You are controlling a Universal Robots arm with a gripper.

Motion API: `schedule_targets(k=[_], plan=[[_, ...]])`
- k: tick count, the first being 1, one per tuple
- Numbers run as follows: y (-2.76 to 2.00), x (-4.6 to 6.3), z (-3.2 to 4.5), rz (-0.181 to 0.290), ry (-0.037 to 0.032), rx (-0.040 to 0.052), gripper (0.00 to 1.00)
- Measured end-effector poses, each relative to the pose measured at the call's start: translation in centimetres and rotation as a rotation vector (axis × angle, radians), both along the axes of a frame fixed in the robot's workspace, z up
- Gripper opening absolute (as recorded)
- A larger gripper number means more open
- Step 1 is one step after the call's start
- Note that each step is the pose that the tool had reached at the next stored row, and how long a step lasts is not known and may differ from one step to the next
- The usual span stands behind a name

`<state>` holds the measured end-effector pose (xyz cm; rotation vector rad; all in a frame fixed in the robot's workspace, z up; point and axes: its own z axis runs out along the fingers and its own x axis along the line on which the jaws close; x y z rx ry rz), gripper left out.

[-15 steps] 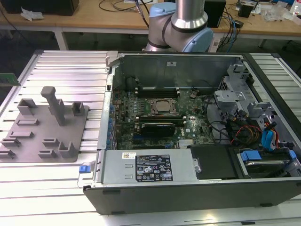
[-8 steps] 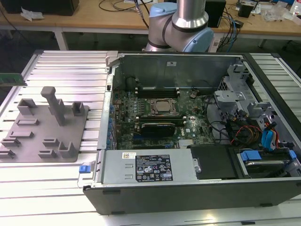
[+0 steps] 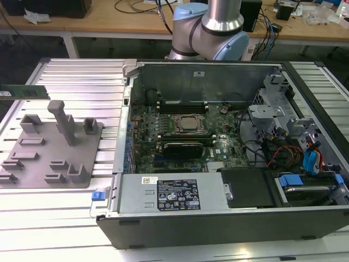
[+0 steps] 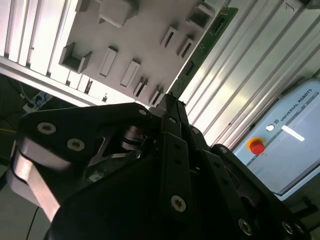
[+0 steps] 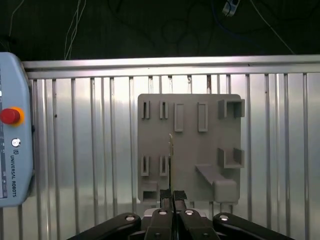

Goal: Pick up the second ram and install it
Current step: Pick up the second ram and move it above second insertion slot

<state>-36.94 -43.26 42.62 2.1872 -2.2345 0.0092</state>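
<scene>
Now the gripper [image 5: 173,194] is holding the second ram [image 3: 24,91] near its middle, fingers narrow and clamped on the thin board. It is hanging above the grey holder tray [image 5: 190,140], well apart from the open computer case [image 3: 218,232], its contact edge probably left free for slotting.

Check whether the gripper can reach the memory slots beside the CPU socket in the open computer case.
Probably yes. The computer case lies open-topped, with nothing over the memory slots in the exterior view. The gripper, shut on the second ram, is over the grey holder tray.
</scene>
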Motion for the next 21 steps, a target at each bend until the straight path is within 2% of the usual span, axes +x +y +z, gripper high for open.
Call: schedule_targets(k=[3, 7, 14, 21], plan=[[0.00, 0.9, 0.01, 0.000, 0.0001, -0.0001, 0.09], [0.00, 3.0, 0.00, 0.000, 0.0000, -0.0001, 0.09], [0.00, 5.0, 0.01, 0.000, 0.0001, -0.0001, 0.09], [0.00, 7.6, 0.00, 0.000, 0.0000, 0.0000, 0.09]])
